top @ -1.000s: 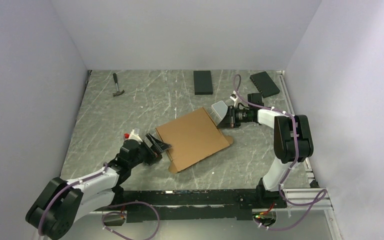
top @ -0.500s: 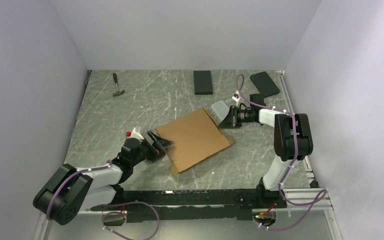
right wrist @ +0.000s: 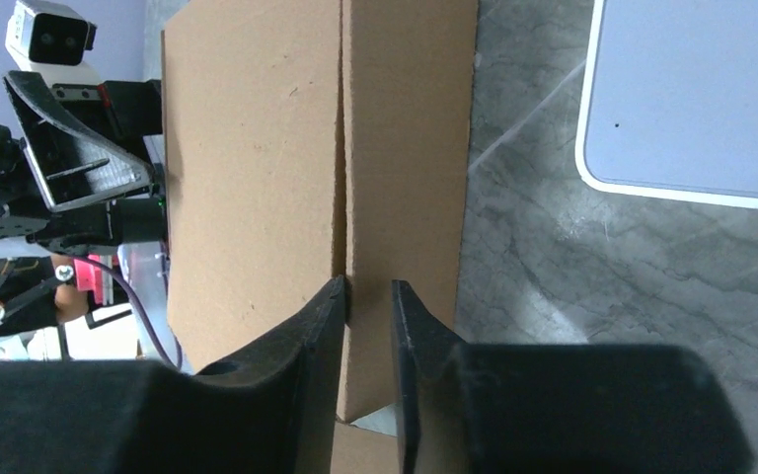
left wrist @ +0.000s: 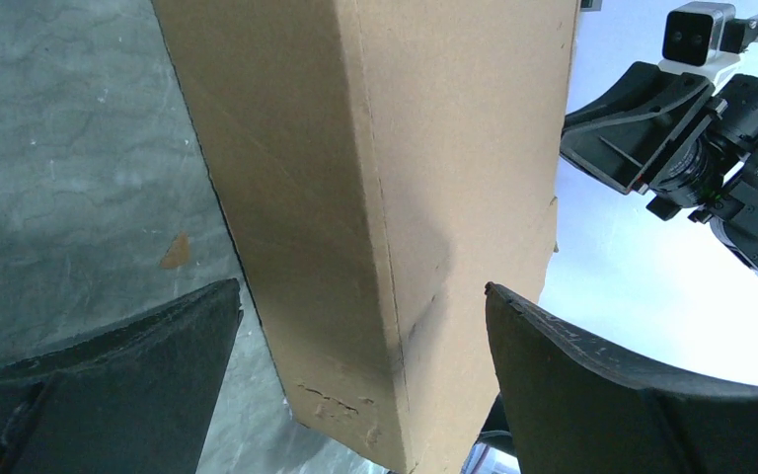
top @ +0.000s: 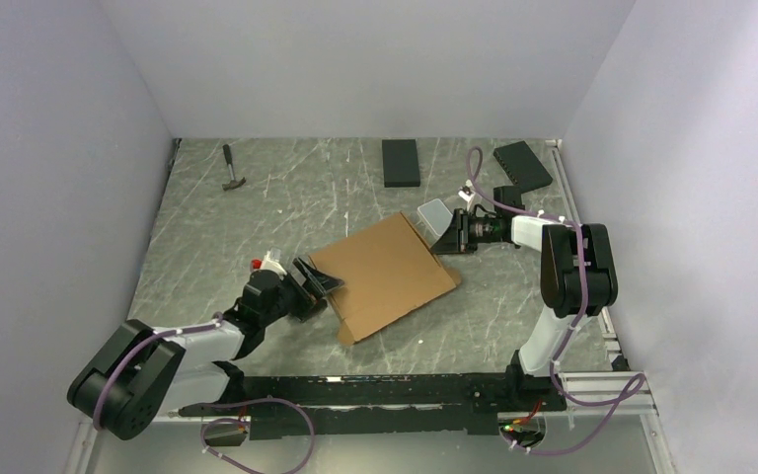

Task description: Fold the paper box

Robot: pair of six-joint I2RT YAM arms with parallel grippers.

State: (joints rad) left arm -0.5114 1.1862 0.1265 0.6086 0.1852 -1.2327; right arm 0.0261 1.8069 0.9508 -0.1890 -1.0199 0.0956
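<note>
While the left gripper gaped wide astride the left edge of the paper box, the right gripper sat narrow over its far edge, grip unclear; the box lay mid-way across the table.

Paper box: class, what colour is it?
The paper box is plain brown, clearest in the right wrist view.
</note>
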